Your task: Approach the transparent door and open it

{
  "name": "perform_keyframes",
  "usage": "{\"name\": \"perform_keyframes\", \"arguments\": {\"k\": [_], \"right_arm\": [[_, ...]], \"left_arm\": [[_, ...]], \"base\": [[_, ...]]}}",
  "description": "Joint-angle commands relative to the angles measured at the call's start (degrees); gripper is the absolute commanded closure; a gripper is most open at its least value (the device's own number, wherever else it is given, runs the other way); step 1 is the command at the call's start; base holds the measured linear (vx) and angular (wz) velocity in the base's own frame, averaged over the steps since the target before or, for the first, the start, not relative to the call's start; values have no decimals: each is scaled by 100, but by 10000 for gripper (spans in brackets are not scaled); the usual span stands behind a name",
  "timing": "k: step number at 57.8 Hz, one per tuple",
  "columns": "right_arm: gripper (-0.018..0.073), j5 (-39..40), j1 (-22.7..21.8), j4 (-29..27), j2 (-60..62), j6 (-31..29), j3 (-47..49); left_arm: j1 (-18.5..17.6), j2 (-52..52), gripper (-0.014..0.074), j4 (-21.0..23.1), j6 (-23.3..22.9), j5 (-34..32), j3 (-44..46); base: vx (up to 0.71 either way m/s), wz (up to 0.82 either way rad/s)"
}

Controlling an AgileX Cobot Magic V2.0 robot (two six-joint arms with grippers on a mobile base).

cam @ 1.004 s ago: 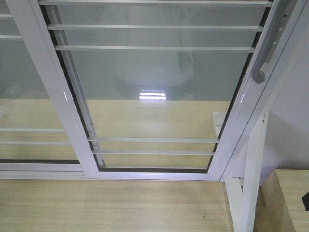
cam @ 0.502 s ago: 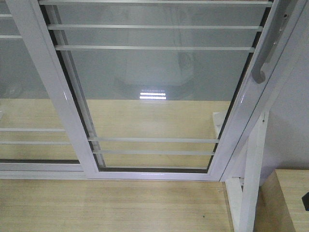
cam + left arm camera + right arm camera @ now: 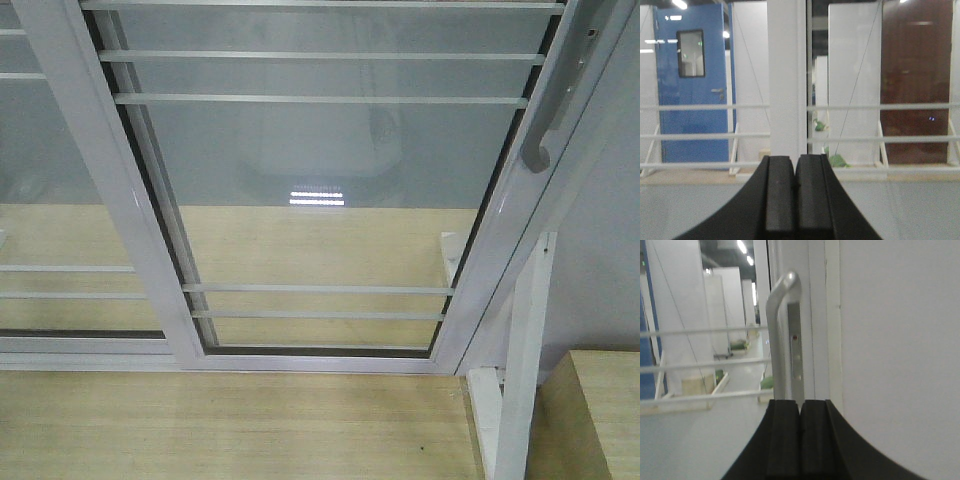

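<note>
1. The transparent door [image 3: 330, 180] fills the middle of the front view: a clear pane in a white frame, with thin white bars across its top and lower part.
2. Its curved grey handle [image 3: 547, 125] sits on the right stile, at the upper right of the frame.
3. A second glass panel [image 3: 50, 180] shows at the left edge, just beside the door's left stile.
4. A pale wooden floor [image 3: 230, 420] runs along the bottom, and a white stand [image 3: 515, 380] is at the lower right.
5. The left gripper [image 3: 795, 165], bottom centre of its wrist view, has its pads pressed together and holds nothing. It faces a white upright [image 3: 786, 75], with a blue door [image 3: 690, 100] on the left and a brown door [image 3: 915, 85] on the right.
6. The right gripper [image 3: 800, 407] is likewise closed and empty. The handle rises directly above it in that view, its lower end hidden behind the pads.
</note>
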State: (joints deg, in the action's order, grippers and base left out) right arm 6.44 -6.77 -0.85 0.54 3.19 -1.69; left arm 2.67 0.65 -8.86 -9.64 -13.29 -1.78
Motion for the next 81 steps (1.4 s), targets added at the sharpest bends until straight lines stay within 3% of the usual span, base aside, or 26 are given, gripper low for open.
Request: {"name": "perform_keyframes", "arguments": {"k": [1, 6, 19, 36, 63, 77, 81], "right_arm": [[565, 730, -11, 24, 89, -63, 326], [565, 353, -11, 24, 89, -63, 829], [565, -926, -11, 85, -458, -86, 2423], [565, -1001, -11, 353, -2253, -102, 3844], [565, 351, -6, 358, -5035, -96, 4068], [559, 102, -6, 1148, -5645, -96, 4068], [550, 95, -6, 1134, -5688, -56, 4068]], "left_arm": [[7, -33, 594, 21, -264, -786, 158], [7, -46, 594, 16, -575, -557, 583], [7, -587, 594, -1, -569, 557, 2195], [7, -2638, 594, -47, -564, 810, 3836], [7, -4897, 594, -31, -569, 801, 4018], [7, -5191, 588, -31, -569, 844, 4018], [7, -5191, 570, -43, -564, 860, 4018]], "base": [[0, 0], [0, 0], [0, 0], [0, 0], [0, 0], [0, 0], [0, 0]]}}
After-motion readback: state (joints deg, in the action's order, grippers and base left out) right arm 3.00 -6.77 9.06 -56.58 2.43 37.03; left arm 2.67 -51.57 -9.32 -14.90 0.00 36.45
